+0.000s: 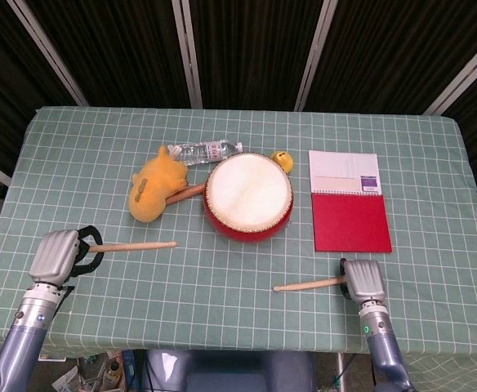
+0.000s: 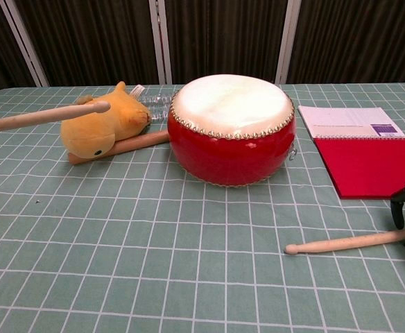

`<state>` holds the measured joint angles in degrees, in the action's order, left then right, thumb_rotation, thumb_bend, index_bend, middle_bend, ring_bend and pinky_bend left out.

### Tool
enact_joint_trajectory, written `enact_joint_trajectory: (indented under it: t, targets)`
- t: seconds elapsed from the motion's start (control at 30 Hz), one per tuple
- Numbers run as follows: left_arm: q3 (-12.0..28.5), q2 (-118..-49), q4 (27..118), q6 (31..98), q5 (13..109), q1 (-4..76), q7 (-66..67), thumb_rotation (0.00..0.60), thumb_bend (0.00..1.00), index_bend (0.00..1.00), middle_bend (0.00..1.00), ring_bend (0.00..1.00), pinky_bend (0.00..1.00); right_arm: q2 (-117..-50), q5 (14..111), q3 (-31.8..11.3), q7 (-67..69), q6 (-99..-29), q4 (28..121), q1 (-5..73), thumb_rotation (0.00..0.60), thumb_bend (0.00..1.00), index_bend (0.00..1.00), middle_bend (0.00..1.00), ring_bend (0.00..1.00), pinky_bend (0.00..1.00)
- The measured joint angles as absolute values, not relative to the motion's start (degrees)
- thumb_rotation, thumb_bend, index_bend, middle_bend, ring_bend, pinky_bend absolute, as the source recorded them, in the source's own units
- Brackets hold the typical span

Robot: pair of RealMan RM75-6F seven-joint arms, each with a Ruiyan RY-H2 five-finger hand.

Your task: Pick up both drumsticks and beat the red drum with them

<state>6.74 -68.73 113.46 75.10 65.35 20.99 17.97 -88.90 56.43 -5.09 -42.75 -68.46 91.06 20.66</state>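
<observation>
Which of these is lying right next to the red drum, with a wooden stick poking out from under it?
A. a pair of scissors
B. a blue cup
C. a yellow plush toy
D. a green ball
C: the yellow plush toy lies just left of the red drum, and a wooden stick runs out from under it toward the drum.

Open cloth at 6 o'clock of red drum [image 1: 248, 198], between the two drumsticks. Plush toy [image 1: 153, 188] and bottle [image 1: 208, 151] crowd its 9–11 o'clock, notebook [image 1: 349, 200] sits at 3 o'clock, gap between
</observation>
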Motion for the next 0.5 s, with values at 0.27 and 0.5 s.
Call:
enact_joint_trajectory:
  t: [0.27, 0.5]
  targets:
    - [6.89, -68.70, 113.48, 74.99, 65.14, 20.91, 17.98, 0.600, 0.57, 0.75, 1.00, 1.00, 1.00, -89.61, 54.59, -4.76, -43.36, -68.17, 89.94, 21.14, 0.600, 0.54, 0.77, 1.00, 1.00, 1.00]
    - [6.93, -68.71, 113.30, 74.76, 64.94, 20.93, 18.08, 0.600, 0.57, 0.75, 1.00, 1.00, 1.00, -88.68, 54.49, -4.37, -43.01, -68.25, 91.20, 21.25, 0.600, 0.63, 0.88, 1.00, 1.00, 1.00]
